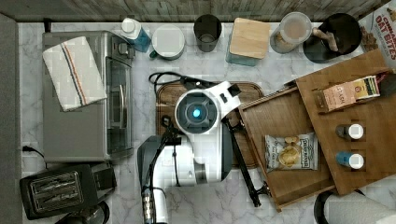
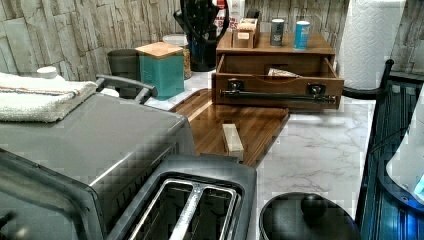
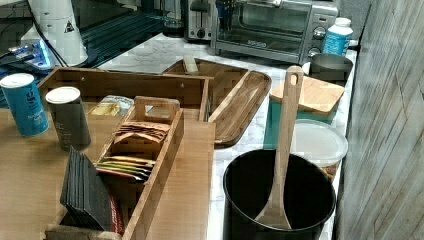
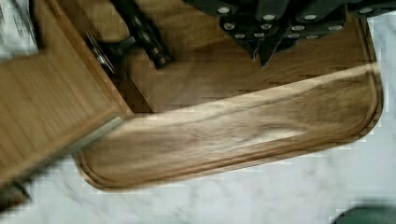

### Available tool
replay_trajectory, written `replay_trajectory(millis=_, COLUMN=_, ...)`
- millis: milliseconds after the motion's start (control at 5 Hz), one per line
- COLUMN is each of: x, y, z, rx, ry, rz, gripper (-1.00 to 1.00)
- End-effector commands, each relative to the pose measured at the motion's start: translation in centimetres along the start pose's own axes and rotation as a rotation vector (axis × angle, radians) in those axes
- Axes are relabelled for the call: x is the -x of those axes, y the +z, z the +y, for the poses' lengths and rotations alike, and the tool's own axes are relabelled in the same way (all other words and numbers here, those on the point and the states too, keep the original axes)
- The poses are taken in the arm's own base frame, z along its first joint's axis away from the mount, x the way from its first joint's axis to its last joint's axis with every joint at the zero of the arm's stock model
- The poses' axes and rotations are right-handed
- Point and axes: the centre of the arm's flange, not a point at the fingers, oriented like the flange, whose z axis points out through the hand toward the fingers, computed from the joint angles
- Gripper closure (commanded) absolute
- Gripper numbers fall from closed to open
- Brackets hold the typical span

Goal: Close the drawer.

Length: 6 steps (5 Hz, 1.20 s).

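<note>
In the top view, a towel (image 1: 74, 72) is laid over the oven (image 1: 86, 95) at the left, out of the working space. The arm (image 1: 198, 135) is held above the tray (image 1: 247, 91) at the middle, with the hand (image 4: 264, 28) brought near the handle (image 1: 243, 161), presumably so a push can be given. The hand is pressed together. At the right, the drawer (image 1: 285, 186) is drawn well out of the cabinet (image 1: 373, 116), a snack bag (image 1: 291, 152) lying inside; it has yet to be pushed in.
</note>
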Motion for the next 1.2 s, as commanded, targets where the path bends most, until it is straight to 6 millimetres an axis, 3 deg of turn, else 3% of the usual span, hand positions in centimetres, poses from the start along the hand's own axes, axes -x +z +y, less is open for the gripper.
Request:
replay_trajectory(millis=200, x=5.5, y=4.9, z=3.2, rx=0.010, ry=-0.265, rz=-0.016, gripper=1.00)
replay_trajectory(millis=600, x=8.4, y=8.9, z=5.2, rx=0.015, ry=-0.280, rz=-0.077, gripper=1.00)
replay_trajectory(millis=800, x=10.0, y=10.3, z=5.8, rx=0.051, ry=-0.308, rz=-0.117, gripper=1.00)
replay_trajectory(millis=1200, x=12.3, y=12.5, z=9.0, rx=0.067, ry=-0.350, rz=-0.140, gripper=1.00)
